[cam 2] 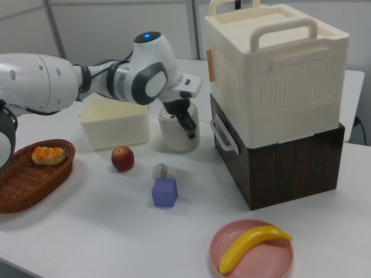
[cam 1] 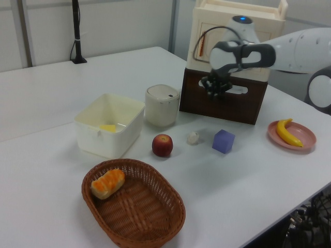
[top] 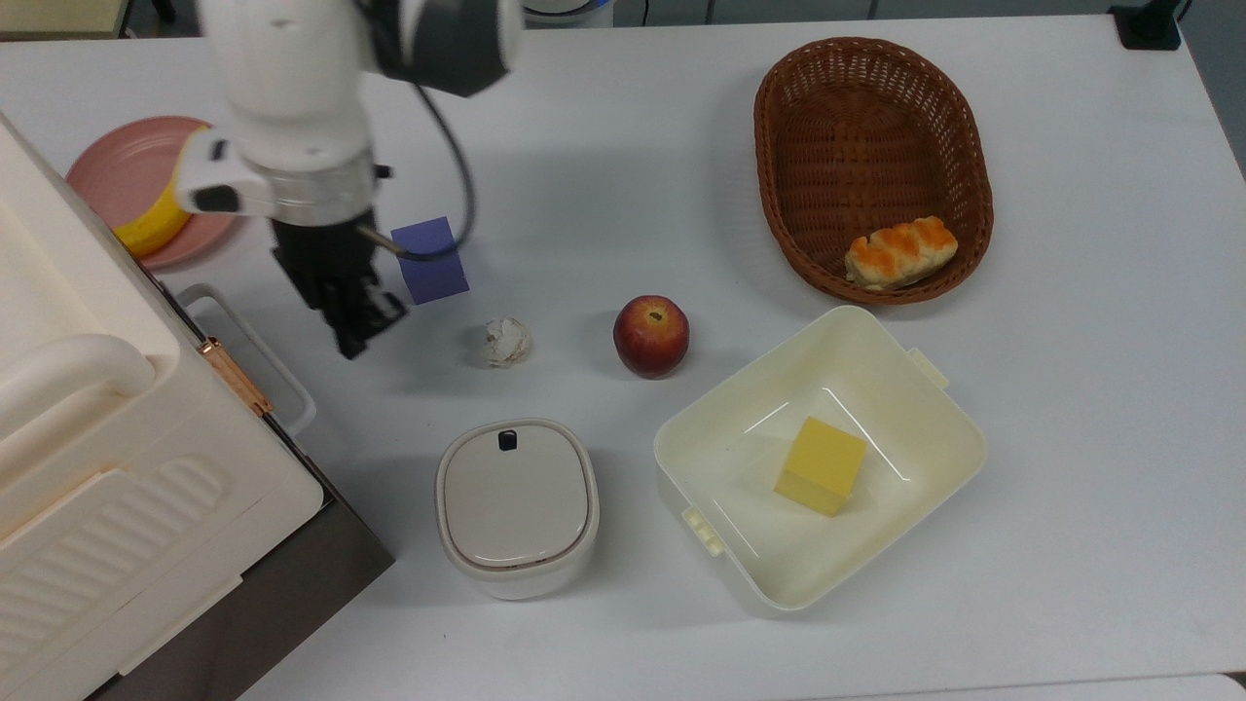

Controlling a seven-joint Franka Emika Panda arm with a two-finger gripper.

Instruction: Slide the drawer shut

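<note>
The drawer (cam 2: 235, 168) has a dark brown front (cam 1: 222, 106) that sits flush under the cream cabinet (top: 88, 458). Its white loop handle (top: 263, 349) sticks out toward the table. My gripper (top: 352, 339) hangs above the table, a short way to the top view's right of the handle and apart from it. It is shut with nothing between its fingers. In the left view the gripper (cam 1: 213, 93) overlaps the drawer front. In the right view the gripper (cam 2: 188, 128) hangs in front of a white lidded pot, left of the handle (cam 2: 223, 137).
A purple cube (top: 429, 259) lies beside my wrist, with a crumpled ball (top: 507, 341) and an apple (top: 651, 336) further right. A lidded pot (top: 516, 504), a cream tub (top: 915, 389) holding a yellow block, a wicker basket (top: 779, 146) with bread and a pink plate (top: 117, 161) with a banana also stand about.
</note>
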